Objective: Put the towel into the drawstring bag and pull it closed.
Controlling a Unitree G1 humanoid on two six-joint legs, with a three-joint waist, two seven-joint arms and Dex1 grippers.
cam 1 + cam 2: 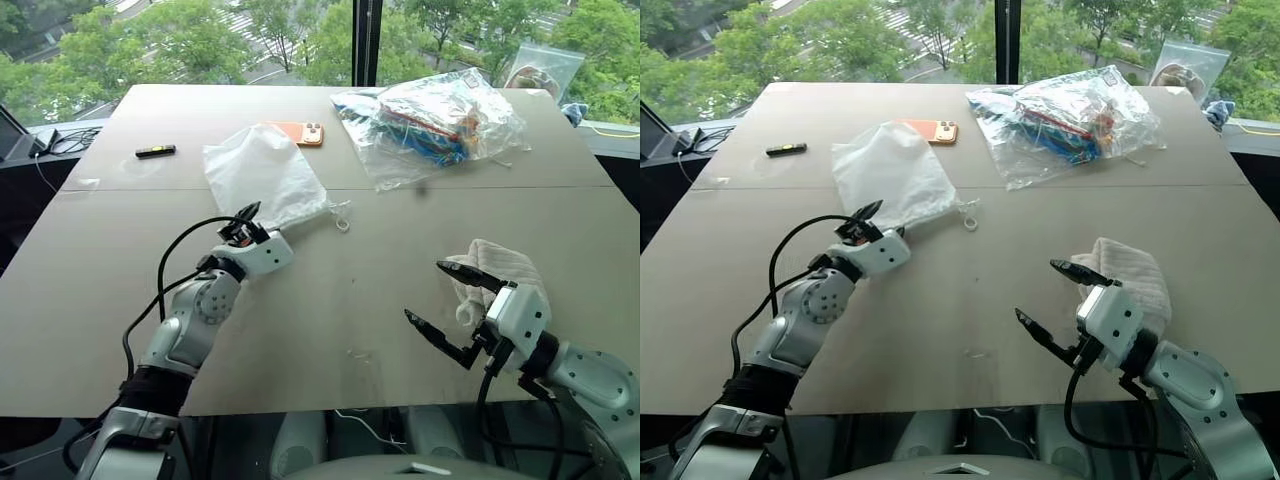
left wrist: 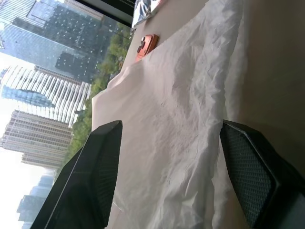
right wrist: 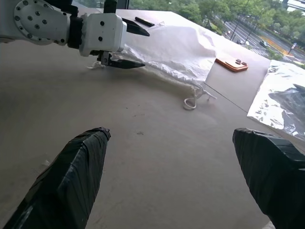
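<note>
the left gripper (image 1: pixel 248 222) stands with its jaws parted and fabric between them, its tips at the near edge of the drawstring bag (image 1: pixel 264 172), which lies flat and crumpled just ahead of it on the table (image 1: pixel 330 300); the gathered mouth and the looped cord (image 1: pixel 341 217) trail off to its right side. the right gripper (image 1: pixel 445 310) is spread wide and empty, with the towel (image 1: pixel 497 266) lying just behind and beside its upper finger, apparently not gripped. judged from the look of it, the bag is thin, limp and very light, likely to slide or bunch on the smooth tabletop, so a pinch on one layer of the hem at the mouth should serve better than a grab at the flat body. the towel looks soft, thick and grippy; a fold near its middle would give the jaws plenty to bite and keep it bundled for stuffing.
</note>
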